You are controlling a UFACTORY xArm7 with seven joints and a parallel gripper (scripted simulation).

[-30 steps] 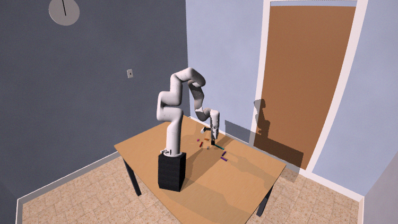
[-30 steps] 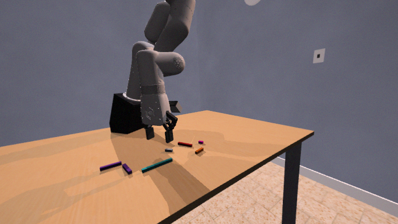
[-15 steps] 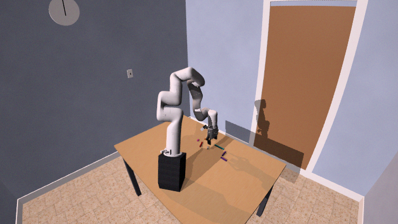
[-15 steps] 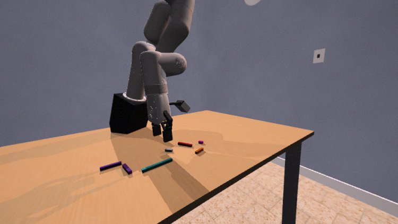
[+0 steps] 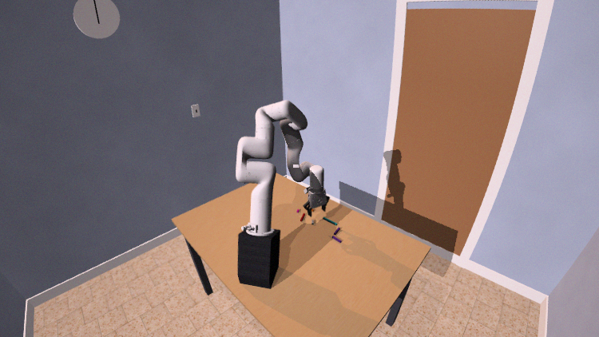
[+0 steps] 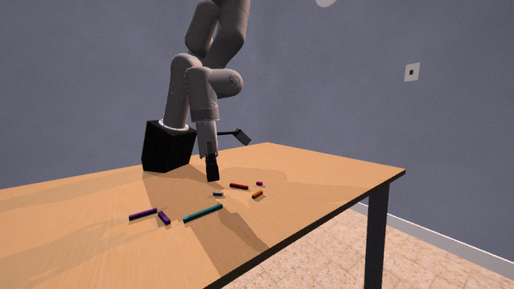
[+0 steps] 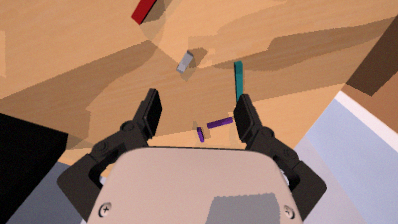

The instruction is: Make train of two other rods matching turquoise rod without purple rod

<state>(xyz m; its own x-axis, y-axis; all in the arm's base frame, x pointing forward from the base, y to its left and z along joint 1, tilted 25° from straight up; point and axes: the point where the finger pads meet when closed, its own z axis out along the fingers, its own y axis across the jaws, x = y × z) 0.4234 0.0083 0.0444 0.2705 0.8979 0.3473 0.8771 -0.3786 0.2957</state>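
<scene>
In the exterior view, two purple rods lie left of the turquoise rod; the claw, shown wide open and empty by the wrist view, hangs behind; then grey, red, orange, magenta, all apart.

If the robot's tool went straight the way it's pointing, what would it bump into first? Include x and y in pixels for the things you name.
Probably the wooden tabletop (image 5: pixel 355 284) (image 6: pixel 305 165) (image 7: pixel 45 75), near the little grey rod (image 5: pixel 312 222) (image 6: pixel 218 193) (image 7: pixel 185 62). The tool (image 5: pixel 317 211) (image 6: pixel 212 179) (image 7: pixel 198 101) tilts, so I can't tell whether it would clip the rod.
</scene>
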